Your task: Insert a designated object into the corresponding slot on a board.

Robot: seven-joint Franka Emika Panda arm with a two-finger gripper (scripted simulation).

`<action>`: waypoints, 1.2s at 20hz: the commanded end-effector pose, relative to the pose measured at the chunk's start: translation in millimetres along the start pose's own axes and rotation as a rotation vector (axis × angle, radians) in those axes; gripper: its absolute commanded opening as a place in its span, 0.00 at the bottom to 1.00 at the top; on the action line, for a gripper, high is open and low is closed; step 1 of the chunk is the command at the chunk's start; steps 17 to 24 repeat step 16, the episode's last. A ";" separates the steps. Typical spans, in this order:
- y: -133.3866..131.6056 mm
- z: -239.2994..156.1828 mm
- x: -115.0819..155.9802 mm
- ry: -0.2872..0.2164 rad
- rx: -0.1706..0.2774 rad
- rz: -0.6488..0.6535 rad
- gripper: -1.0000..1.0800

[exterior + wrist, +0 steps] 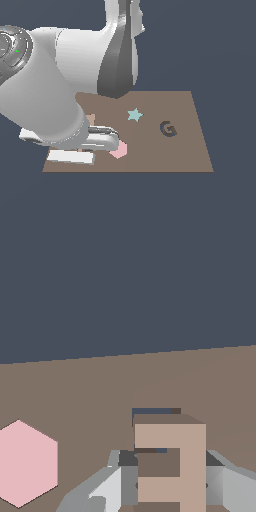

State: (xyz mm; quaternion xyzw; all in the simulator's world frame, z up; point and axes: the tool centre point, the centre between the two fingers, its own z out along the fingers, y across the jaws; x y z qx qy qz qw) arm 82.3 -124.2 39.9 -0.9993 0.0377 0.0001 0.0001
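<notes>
In the wrist view my gripper point(170, 483) is shut on the tan E-shaped block point(170, 466), with a grey finger point(112, 486) on each side of it. The block sits low over the brown board point(100, 391). A sliver of the dark E-shaped slot point(150, 412) shows just beyond the block; the block hides the rest. I cannot tell whether the block touches the board. In the exterior view the arm's hand point(97, 137) covers the block and the slot at the board's point(180, 155) left part.
The pink hexagon point(119, 149) lies right beside the hand and also shows in the wrist view point(27, 463). A teal star point(134, 115) and the dark G recess point(168, 129) lie further to the exterior view's right. A tan piece point(90, 119) peeks out behind the hand.
</notes>
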 end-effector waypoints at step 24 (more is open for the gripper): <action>0.1 9.6 0.5 0.000 0.000 0.000 0.96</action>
